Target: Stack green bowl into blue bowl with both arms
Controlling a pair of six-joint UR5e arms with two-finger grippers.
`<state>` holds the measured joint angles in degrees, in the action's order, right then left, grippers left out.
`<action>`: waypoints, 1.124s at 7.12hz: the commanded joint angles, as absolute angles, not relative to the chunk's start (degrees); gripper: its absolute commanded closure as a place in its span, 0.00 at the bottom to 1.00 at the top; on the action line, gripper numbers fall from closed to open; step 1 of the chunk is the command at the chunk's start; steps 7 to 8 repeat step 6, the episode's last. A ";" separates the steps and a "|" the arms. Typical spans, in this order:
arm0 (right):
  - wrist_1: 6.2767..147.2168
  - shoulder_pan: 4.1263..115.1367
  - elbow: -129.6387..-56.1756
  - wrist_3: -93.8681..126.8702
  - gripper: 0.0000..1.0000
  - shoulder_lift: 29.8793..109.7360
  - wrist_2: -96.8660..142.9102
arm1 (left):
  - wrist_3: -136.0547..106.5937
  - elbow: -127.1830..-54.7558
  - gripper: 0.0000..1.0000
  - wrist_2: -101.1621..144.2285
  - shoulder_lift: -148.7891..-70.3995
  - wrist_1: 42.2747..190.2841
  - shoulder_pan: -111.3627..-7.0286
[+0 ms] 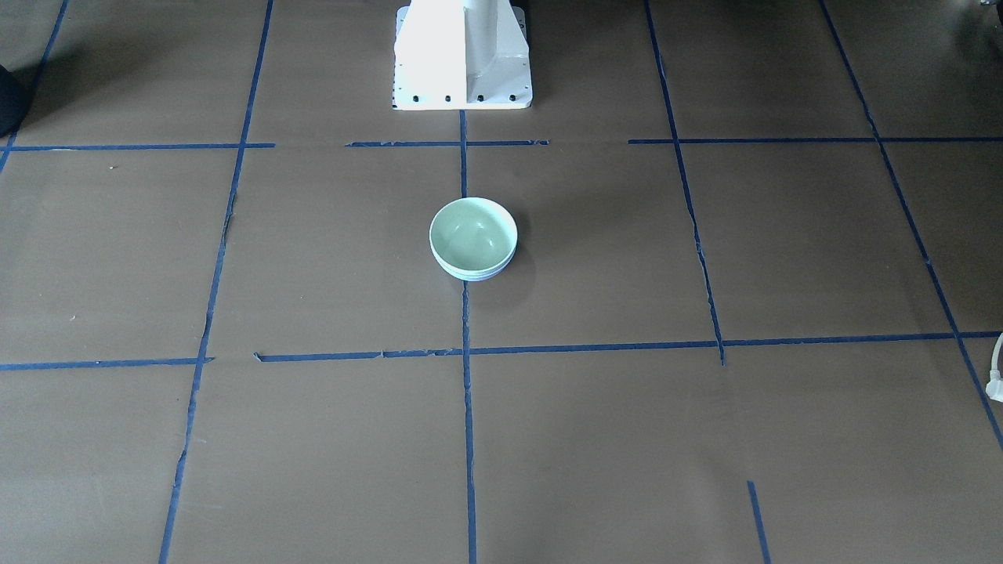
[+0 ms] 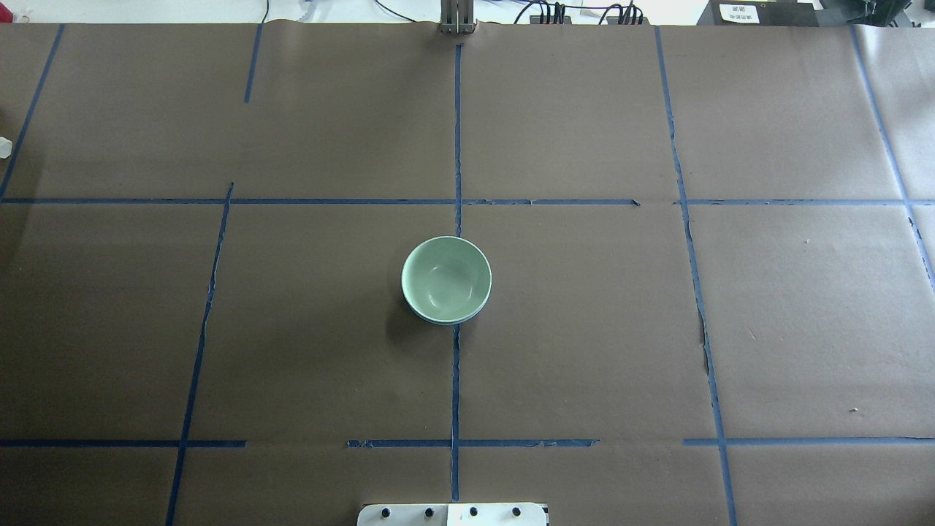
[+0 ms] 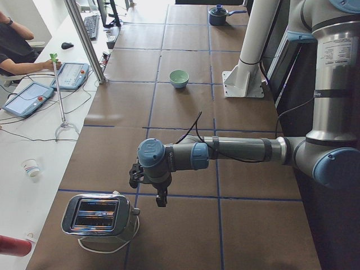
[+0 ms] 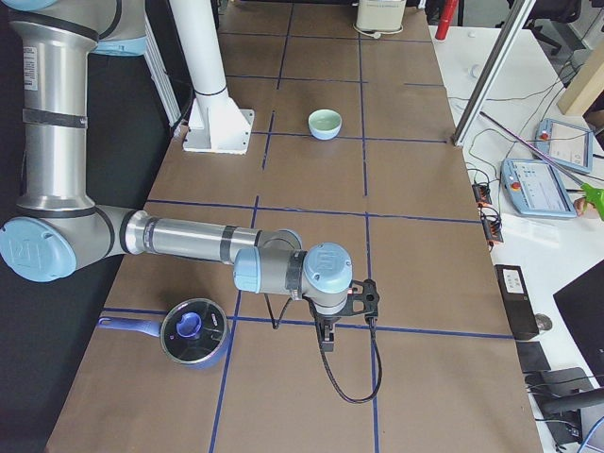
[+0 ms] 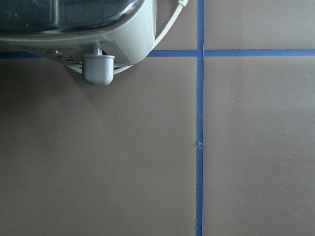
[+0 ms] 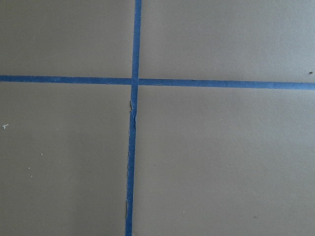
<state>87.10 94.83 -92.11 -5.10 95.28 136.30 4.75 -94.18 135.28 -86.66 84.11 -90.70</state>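
Note:
The green bowl [image 1: 472, 233] sits nested inside the blue bowl [image 1: 475, 275] at the table's middle, on a blue tape line. Only a thin rim of the blue bowl shows under it. The overhead view also shows the green bowl [image 2: 445, 277] and the blue rim [image 2: 448, 320]. My left gripper [image 3: 161, 198] hangs over the table's left end beside a toaster, far from the bowls. My right gripper [image 4: 326, 338] hangs over the right end near a pot. Both show only in the side views, and I cannot tell whether they are open or shut.
A silver toaster [image 3: 101, 216] stands at the table's left end and also shows in the left wrist view [image 5: 74, 29]. A dark lidded pot [image 4: 193, 330] stands at the right end. The white pedestal [image 1: 462, 55] is behind the bowls. An operator [image 3: 11, 39] sits beyond the far edge.

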 commanded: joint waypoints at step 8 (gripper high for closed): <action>86.84 94.83 -92.99 -5.10 0.00 94.57 136.41 | 4.75 -94.48 0.00 135.35 -86.66 84.11 -90.70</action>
